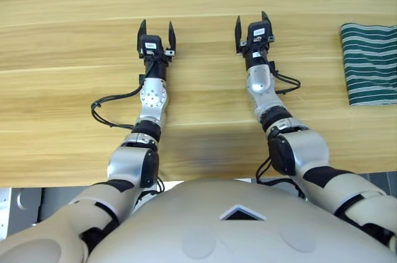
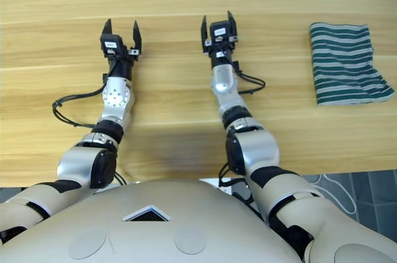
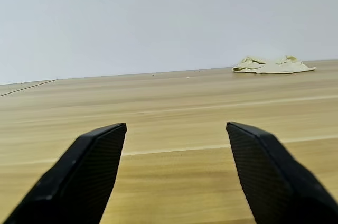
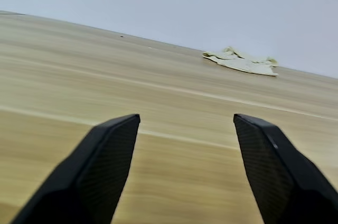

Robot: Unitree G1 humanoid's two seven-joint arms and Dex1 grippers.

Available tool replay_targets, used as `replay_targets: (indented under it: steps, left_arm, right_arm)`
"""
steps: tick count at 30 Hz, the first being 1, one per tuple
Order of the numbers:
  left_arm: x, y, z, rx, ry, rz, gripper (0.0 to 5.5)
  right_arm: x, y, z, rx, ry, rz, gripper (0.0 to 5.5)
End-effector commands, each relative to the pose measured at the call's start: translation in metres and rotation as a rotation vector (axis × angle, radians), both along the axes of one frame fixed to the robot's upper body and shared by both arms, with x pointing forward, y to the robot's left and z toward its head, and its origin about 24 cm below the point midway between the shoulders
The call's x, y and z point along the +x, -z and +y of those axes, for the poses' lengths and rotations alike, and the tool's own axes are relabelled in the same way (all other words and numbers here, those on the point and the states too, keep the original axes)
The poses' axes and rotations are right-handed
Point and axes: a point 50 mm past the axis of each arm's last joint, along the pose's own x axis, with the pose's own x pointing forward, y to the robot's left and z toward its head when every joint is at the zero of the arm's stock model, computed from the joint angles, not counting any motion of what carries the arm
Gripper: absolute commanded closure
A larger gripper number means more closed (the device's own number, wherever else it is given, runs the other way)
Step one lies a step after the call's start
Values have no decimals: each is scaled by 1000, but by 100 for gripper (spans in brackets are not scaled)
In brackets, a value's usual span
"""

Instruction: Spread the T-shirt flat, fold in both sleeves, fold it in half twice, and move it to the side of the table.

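— Two pincers: how do they stand?
— The left gripper (image 1: 157, 27) and the right gripper (image 1: 251, 21) are low over the wooden table (image 1: 74, 2), side by side, each partly open and holding nothing.
— And the T-shirt (image 1: 371, 63)?
— It lies folded, green with stripes, at 3 o'clock from the right gripper, well apart. A pale crumpled cloth (image 3: 273, 65) lies far toward 12 o'clock.
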Motion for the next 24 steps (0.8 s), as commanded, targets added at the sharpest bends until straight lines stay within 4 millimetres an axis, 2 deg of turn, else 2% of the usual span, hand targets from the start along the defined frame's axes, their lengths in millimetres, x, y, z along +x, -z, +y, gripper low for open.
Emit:
replay_targets:
  steps: [1, 5, 14, 19, 24]
  left_arm:
    - [-8, 4, 1, -23, -21, 2, 198]
    - [-10, 2, 2, 7, -24, -16, 198]
    - [-8, 5, -7, 66, 29, -8, 198]
    - [-5, 5, -6, 53, 43, 0, 127]
    - [-3, 4, -5, 54, 42, -3, 104]
  right_arm:
    - [-15, 9, 6, -15, -61, -8, 190]
    - [-21, 8, 6, -54, -63, -50, 118]
    - [-20, 9, 6, -66, -39, -52, 118]
    - [-17, 7, 8, -66, -42, -49, 114]
    - [-16, 5, 8, -62, -37, -62, 114]
